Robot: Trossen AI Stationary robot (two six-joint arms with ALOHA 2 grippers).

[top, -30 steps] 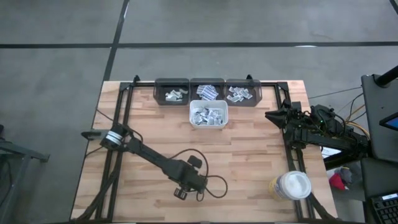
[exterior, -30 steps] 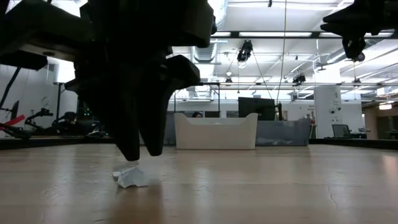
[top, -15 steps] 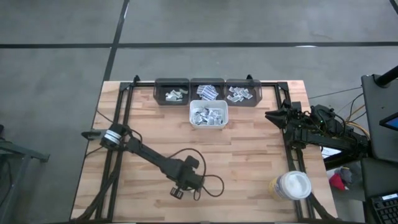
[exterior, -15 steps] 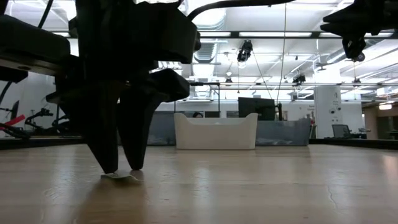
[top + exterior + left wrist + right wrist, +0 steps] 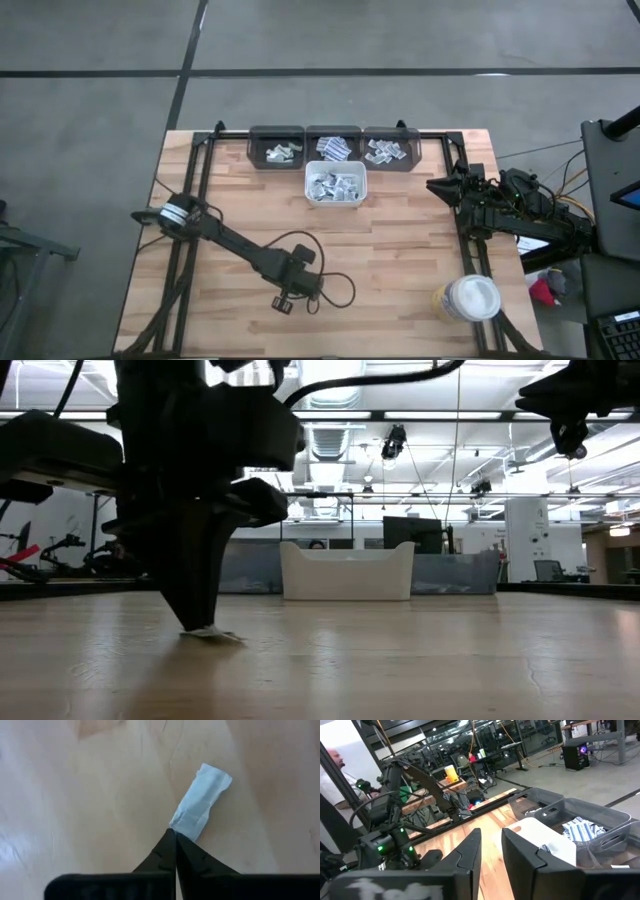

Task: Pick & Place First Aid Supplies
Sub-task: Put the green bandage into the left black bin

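white with a pale blue tint, 1 crumpled sachet [image 5: 202,802] lies on the wooden table [image 5: 400,260] near its front edge, its end pinched between the closed fingers of the left gripper [image 5: 176,836]. the right gripper [image 5: 491,845] hovers at the table's right side, fingers apart, holding nothing. more sachets fill the white bin [image 5: 335,185] and 3 dark bins [image 5: 334,147].

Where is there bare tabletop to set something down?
Free: the wood between the white bin and the left end effector, shut on a sachet, and the stretch from there to the white tub. Crowded: the far edge with three dark bins.
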